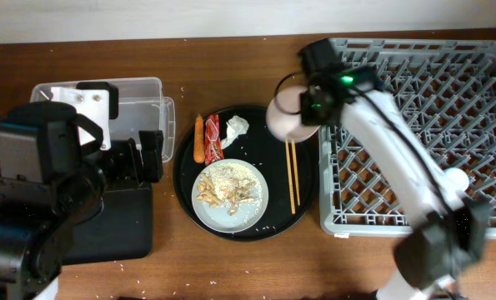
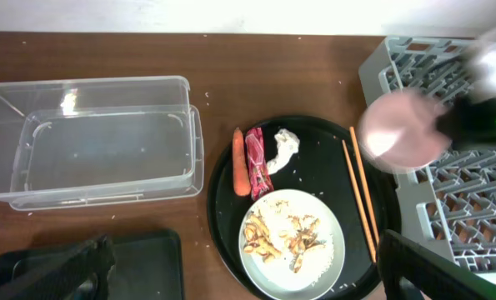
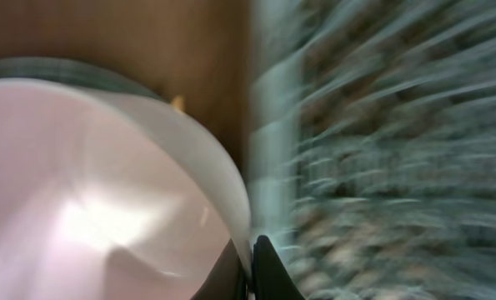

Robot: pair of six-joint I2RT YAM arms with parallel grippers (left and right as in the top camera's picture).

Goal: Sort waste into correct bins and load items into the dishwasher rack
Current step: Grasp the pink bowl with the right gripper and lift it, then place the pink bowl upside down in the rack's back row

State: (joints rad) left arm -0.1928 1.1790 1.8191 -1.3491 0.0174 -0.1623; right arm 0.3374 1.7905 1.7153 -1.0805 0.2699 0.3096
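On the large round black tray (image 1: pixel 273 221), in the middle of the brown wooden desk (image 1: pixel 231 67), lie most of the things. A smooth orange carrot (image 1: pixel 199 138) and a glossy red wrapper (image 1: pixel 212 137) lie side by side in the upper left part of this round tray. A crumpled white tissue (image 1: pixel 236 127) sits just right of them.

A pale round plate (image 1: pixel 252 218) fills the lower part of the round tray. It carries beige food scraps (image 1: pixel 222 187) with rice grains, and some grains are scattered around it. Two thin wooden chopsticks (image 1: pixel 293 175) lie parallel near the right edge.

Over the upper right rim of the round tray, the right gripper (image 1: pixel 308 107) is closed on the rim of a smooth white bowl (image 1: pixel 288 118), which looks pinkish and blurred in the wrist views.

Just right of the round tray stands the large grey plastic dishwasher rack (image 1: pixel 423 133) with lattice floor and upright pegs; only a narrow strip of desk separates them. Just beside the upper left rim is the clear plastic rectangular tub (image 1: pixel 139 92). Lower left, the shallow black rectangular tray (image 1: pixel 122 221) is partly hidden under the left arm.

The left gripper (image 1: pixel 147 157) hovers at the left side of the round tray with fingers spread wide, holding nothing.
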